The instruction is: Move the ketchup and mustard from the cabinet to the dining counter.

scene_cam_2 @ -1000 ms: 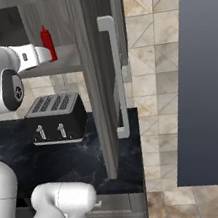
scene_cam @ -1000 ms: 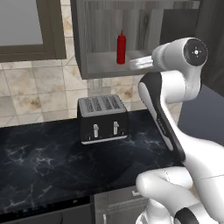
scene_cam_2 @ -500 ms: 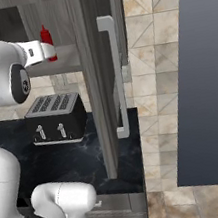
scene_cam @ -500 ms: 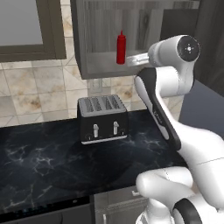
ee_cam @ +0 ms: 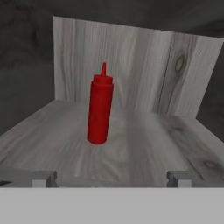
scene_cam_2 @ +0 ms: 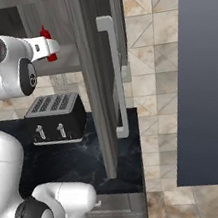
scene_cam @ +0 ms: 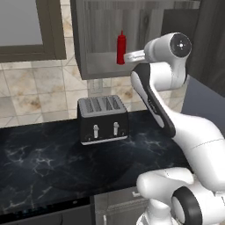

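The ketchup (ee_cam: 99,109), a slim red bottle, stands upright on the pale shelf (ee_cam: 162,148) inside the open cabinet (scene_cam: 101,48). In the hand view my gripper (ee_cam: 111,178) is open, with its fingertips (ee_cam: 43,178) wide apart at the shelf's front edge. The bottle stands ahead of the fingertips and apart from them, slightly left of centre. From the left base view the ketchup (scene_cam: 121,47) sits just left of my gripper (scene_cam: 126,56). From the right, my hand partly covers the ketchup (scene_cam_2: 45,37). The mustard and the dining counter are out of view.
A black toaster (scene_cam: 103,118) stands on the black veined worktop (scene_cam: 39,167) below the cabinet. The cabinet's open door (scene_cam_2: 97,72), with its silver bar handle (scene_cam_2: 115,74), juts out to my right. A glass-fronted cabinet (scene_cam: 22,26) hangs at the left.
The hand has risen a little and moved closer to the ketchup at the shelf's front. The jaws stayed open; the bottle has not moved.
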